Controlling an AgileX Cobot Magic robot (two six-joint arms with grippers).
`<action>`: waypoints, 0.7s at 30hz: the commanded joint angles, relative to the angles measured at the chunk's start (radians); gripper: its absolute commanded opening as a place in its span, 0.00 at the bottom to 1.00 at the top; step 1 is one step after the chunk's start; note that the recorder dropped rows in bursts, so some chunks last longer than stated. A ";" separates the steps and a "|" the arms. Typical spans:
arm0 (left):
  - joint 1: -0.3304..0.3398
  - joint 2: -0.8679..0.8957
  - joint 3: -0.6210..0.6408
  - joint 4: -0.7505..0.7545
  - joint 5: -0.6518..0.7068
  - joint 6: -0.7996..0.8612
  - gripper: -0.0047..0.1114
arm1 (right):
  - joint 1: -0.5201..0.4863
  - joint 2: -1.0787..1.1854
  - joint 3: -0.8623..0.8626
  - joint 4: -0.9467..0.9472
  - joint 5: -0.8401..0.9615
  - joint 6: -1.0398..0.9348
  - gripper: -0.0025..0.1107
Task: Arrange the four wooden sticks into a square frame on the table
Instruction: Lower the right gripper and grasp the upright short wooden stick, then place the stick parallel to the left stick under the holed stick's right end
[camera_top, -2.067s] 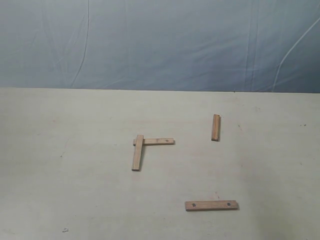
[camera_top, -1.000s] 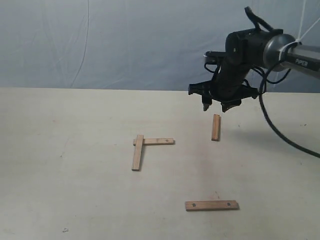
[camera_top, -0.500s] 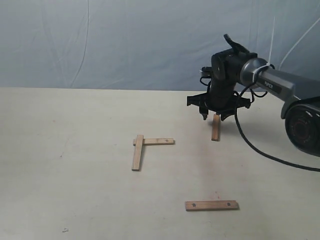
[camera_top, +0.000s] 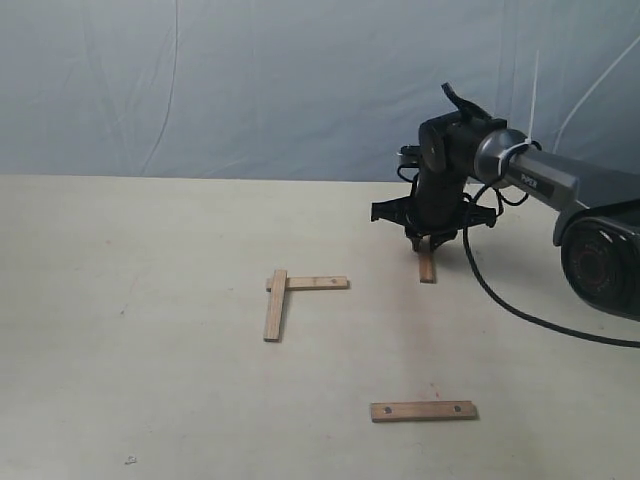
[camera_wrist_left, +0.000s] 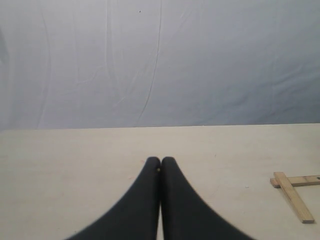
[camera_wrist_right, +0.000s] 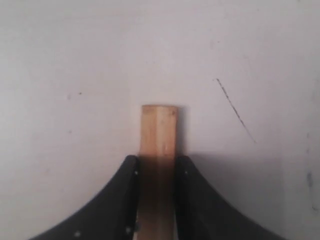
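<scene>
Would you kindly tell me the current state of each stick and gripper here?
right gripper: shut on far stick
far stick: gripped, at table level
left stick: flat, end overlapping cross stick
cross stick: flat, end under left stick
near stick: flat, alone
left gripper: shut, empty

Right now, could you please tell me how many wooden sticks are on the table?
4. A crosswise stick and a lengthwise stick overlap in a central L. A third stick sits between the right gripper's fingers. A fourth stick lies nearest the camera. None seems hidden.
</scene>
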 joint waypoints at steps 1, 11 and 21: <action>-0.008 -0.007 0.004 -0.004 -0.001 -0.003 0.04 | -0.006 -0.008 0.001 -0.008 0.035 0.001 0.02; -0.008 -0.007 0.004 -0.004 -0.001 -0.003 0.04 | 0.036 -0.152 0.001 0.044 0.119 -0.019 0.02; -0.008 -0.007 0.004 -0.004 -0.001 -0.003 0.04 | 0.267 -0.179 0.023 -0.004 0.207 0.044 0.02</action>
